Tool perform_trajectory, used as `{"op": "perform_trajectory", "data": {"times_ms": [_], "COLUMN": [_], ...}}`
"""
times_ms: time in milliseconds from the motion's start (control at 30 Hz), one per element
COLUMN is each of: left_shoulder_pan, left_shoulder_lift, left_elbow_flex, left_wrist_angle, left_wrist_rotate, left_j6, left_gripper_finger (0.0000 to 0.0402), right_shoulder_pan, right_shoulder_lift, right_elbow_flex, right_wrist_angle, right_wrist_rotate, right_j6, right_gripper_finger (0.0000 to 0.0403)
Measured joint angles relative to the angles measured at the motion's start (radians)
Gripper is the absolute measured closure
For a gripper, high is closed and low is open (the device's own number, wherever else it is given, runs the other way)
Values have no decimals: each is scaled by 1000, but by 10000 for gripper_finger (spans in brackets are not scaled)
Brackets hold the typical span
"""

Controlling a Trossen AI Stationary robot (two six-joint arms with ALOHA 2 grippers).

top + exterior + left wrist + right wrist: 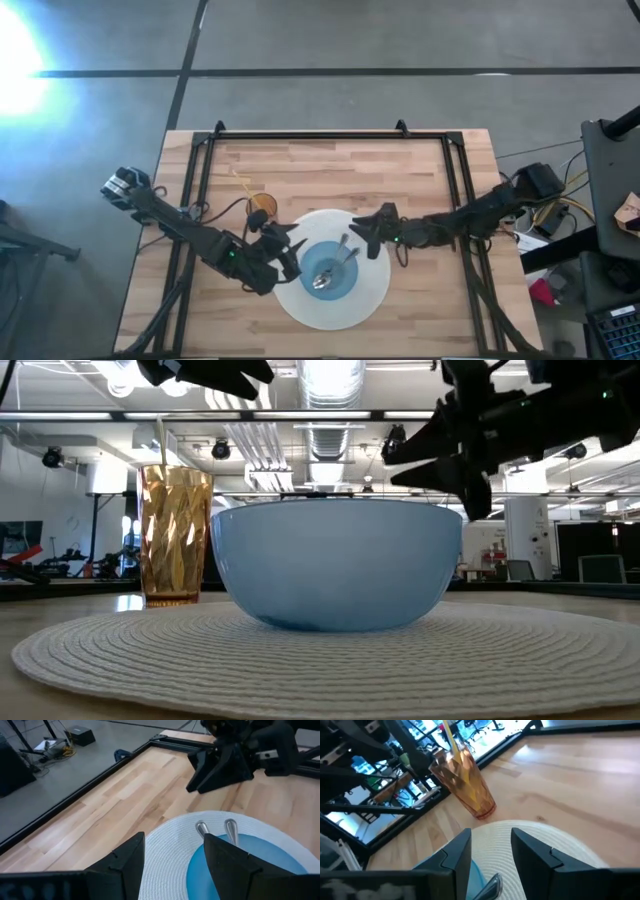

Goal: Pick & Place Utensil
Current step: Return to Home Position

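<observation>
A blue bowl (330,272) (335,565) stands on a round white woven placemat (300,300). Two metal utensils (345,255) lie in the bowl, and their handle ends (201,827) lean over its rim. My left gripper (293,255) (172,865) hovers open above the placemat at the bowl's left side. My right gripper (362,238) (492,852) is open above the bowl's far right rim, and a utensil handle (490,887) shows below it. Neither gripper touches anything.
An amber tumbler (262,205) (175,535) (465,785) with a yellow straw stands on the wood just beyond the placemat's far left edge, close to my left arm. A black frame (320,137) runs along the table's far, left and right sides. Bare wood lies toward the far edge.
</observation>
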Motion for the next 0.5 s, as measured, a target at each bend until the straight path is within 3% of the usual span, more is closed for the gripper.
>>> {"op": "perform_trajectory", "data": {"times_ms": [267, 500], "left_shoulder_pan": [13, 66], "left_shoulder_lift": [-57, -105], "left_elbow_flex": [0, 0], "left_wrist_angle": [-7, -7], "left_wrist_rotate": [76, 227], "left_j6": [60, 126], "left_gripper_finger": [204, 204], "right_shoulder_pan": [-1, -41], "right_shoulder_lift": [-209, -351], "right_elbow_flex": [-3, -4], "right_wrist_angle": [-193, -288], "right_wrist_rotate": [-68, -191], "right_j6": [-123, -220], "right_gripper_finger": [279, 280]}}
